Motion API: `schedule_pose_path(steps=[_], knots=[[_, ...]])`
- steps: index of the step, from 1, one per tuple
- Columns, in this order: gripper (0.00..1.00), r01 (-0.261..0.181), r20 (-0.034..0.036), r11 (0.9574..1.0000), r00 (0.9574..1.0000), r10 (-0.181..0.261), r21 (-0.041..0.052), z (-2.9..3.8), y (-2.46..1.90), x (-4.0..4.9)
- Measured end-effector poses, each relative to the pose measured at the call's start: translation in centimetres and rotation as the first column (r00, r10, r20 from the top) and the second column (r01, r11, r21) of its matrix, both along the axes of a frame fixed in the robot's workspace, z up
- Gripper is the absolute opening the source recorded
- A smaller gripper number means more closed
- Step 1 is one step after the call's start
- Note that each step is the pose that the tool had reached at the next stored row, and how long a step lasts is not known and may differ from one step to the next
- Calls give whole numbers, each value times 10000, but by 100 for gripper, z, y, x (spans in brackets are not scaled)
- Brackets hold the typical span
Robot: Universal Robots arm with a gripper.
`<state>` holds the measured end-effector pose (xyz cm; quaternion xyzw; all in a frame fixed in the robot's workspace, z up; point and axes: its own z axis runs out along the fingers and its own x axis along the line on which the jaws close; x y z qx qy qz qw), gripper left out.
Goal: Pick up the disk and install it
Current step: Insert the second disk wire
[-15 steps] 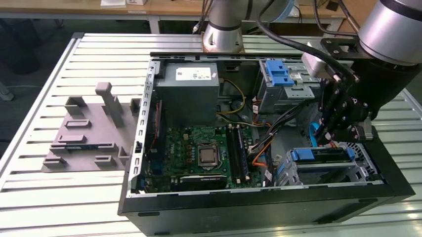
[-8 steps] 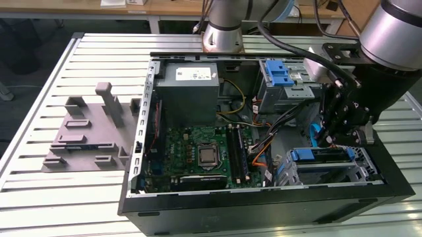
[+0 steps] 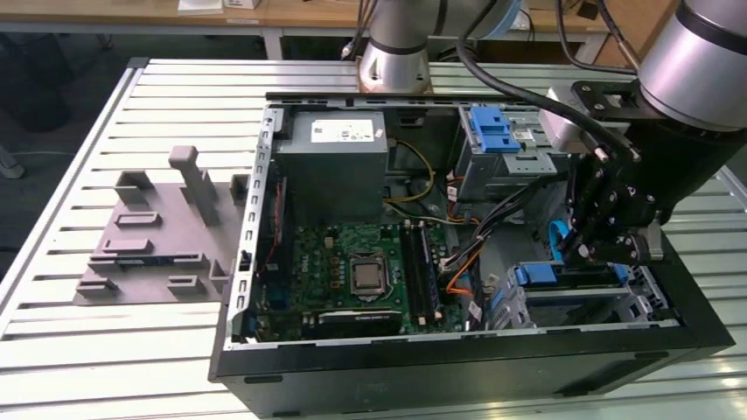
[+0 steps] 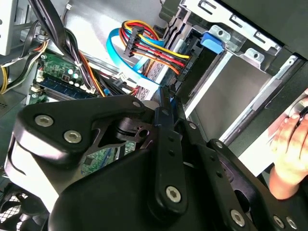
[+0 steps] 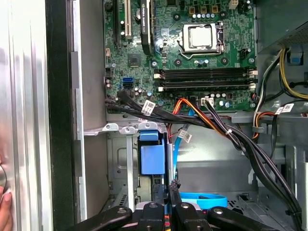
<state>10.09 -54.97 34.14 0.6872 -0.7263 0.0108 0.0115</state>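
Blue-framed disk [image 5: 150,159] at metal bay [image 5: 122,159]

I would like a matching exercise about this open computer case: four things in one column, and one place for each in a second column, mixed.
Things
1. grey metal power-supply box with white sticker
2. green motherboard with square silver socket
3. grey plastic fixture block with upright posts
4. black robot pincer

Places
A. on the slatted table, outside the case
B. far corner of the case, by the arm's base
C. low over the drive bay, at the exterior view's right
D. flat on the case floor

Pairs: 1-B, 2-D, 3-A, 4-C
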Motion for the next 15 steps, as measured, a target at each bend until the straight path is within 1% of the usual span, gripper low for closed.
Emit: schedule_pose_path(steps=[7,15], knots=[[16,0,0,10000,10000,0,0,-21,-15,1],[16,1,-1,10000,10000,-1,4,-37,-31,25]])
